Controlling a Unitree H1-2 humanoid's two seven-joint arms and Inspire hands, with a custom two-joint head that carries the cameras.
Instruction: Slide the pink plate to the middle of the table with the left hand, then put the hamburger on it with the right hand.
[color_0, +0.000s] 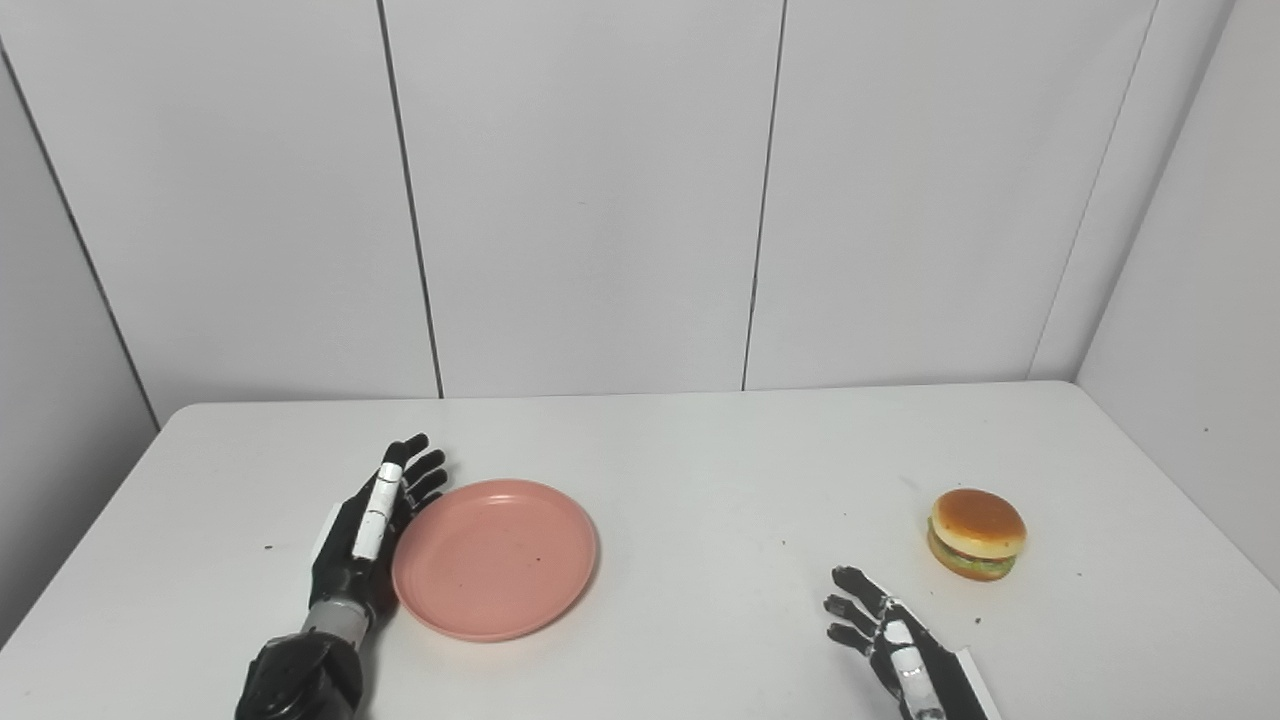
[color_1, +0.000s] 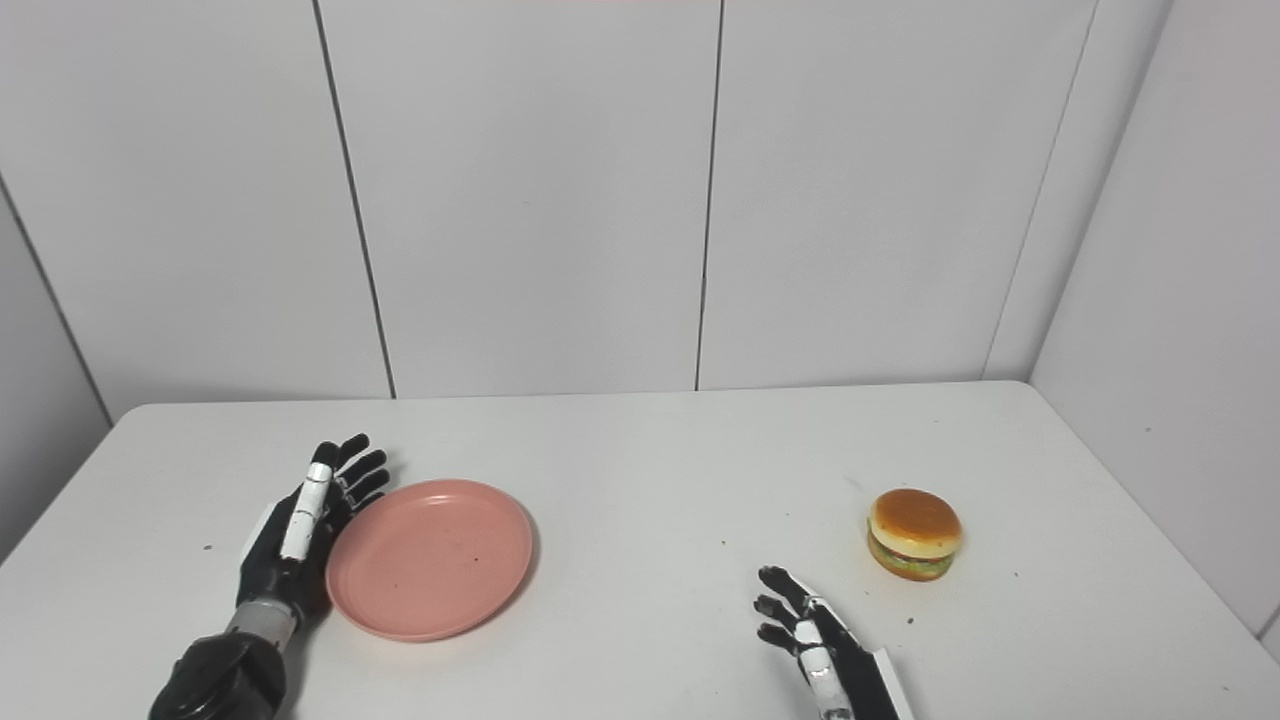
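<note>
The pink plate (color_0: 494, 557) lies flat on the white table (color_0: 700, 470), left of the middle. My left hand (color_0: 375, 525) is open, fingers straight, standing on edge against the plate's left rim. The hamburger (color_0: 976, 534) sits on the table at the right, upright. My right hand (color_0: 885, 630) is open and empty, low at the front, to the left of and nearer than the hamburger, apart from it. The same scene shows in the right eye view, with the plate (color_1: 428, 558), the hamburger (color_1: 914, 533), the left hand (color_1: 305, 520) and the right hand (color_1: 810, 625).
White wall panels (color_0: 600, 200) stand behind the table, and a side wall (color_0: 1190, 300) closes in on the right. Bare tabletop lies between the plate and the hamburger.
</note>
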